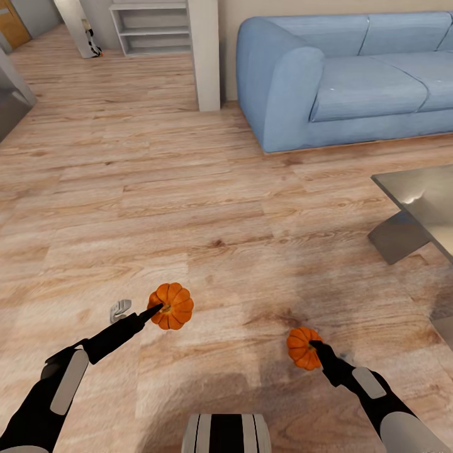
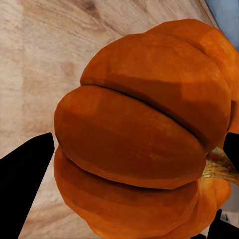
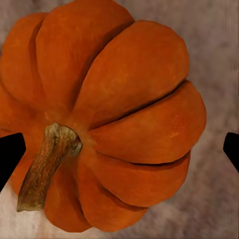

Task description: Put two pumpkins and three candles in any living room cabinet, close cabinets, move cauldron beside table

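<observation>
Head view: two pumpkins are seen over the plank floor (image 1: pixel 189 207). The left pumpkin (image 1: pixel 170 306) lies at 7 o'clock of frame centre, with the left gripper (image 1: pixel 157 309) at its stem side. The right pumpkin (image 1: pixel 304 348) lies at 5 o'clock, with the right gripper (image 1: pixel 314 345) against it. The two pumpkins are well apart, with bare floor between them. A small pale object (image 1: pixel 120 309), too small to identify, lies on the floor just beside the left arm. The metal-topped low table enters at 3 o'clock; its near corner and one leg are visible, well apart from the right pumpkin. The blue sofa (image 1: pixel 340 75) occupies 1 o'clock, and a wide strip of open floor separates it from the table edge. A pale column (image 1: pixel 204 53) stands at 12 o'clock with pale shelves (image 1: pixel 153 26) behind it. Open floor extends toward 10 o'clock.

Left wrist view: the left pumpkin (image 2: pixel 149 134) is seen close up between two dark fingertips (image 2: pixel 25 174). The gripper is closed on it, one finger at each side.

Right wrist view: the right pumpkin (image 3: pixel 99 114) is seen stem-up, the stem (image 3: pixel 47 164) tilted. Fingertips (image 3: pixel 9 157) flank it at both frame edges; contact cannot be confirmed, so whether it is clamped cannot be told.
</observation>
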Available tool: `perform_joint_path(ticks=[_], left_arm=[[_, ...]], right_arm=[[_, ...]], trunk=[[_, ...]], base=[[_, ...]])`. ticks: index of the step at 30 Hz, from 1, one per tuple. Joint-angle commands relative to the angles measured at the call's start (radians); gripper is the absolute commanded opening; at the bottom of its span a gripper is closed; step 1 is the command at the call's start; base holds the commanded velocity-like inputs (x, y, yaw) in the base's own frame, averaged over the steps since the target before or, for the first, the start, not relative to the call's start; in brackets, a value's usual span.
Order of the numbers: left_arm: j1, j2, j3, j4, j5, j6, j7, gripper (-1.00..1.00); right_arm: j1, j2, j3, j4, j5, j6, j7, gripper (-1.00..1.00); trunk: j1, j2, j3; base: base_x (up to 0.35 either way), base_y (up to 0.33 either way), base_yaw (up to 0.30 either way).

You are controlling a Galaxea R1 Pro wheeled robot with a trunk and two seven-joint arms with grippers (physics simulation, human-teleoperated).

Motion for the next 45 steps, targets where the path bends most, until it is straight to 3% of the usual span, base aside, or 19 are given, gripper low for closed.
perform_joint_path(ticks=[1,18,21,45], left_arm=[[0.000,0.000,0.001,0.000,0.005,0.006,0.001,-1.00],[0.000,-0.001,0.001,-0.001,0.005,0.004,0.002,-1.00],[0.000,-0.001,0.001,-0.001,0.005,0.004,0.002,-1.00],[0.000,-0.003,0.001,0.000,0.005,0.003,0.003,-1.00]], right_arm=[[-0.002,0.001,-0.007,0.000,0.000,0.006,0.003,1.00],[-0.009,-0.008,0.000,0.004,0.010,0.006,0.037,1.00],[-0.009,-0.012,0.001,0.005,0.010,0.006,0.037,1.00],[-0.009,-0.013,0.004,0.005,0.011,0.006,0.036,1.00]], trunk=[[0.000,0.000,-0.001],[0.001,-0.001,-0.012],[0.003,-0.002,-0.024],[0.003,-0.002,-0.024]], base=[[0.000,0.000,0.000],[0.000,0.000,0.000],[0.000,0.000,0.000],[0.008,0.000,0.000]])
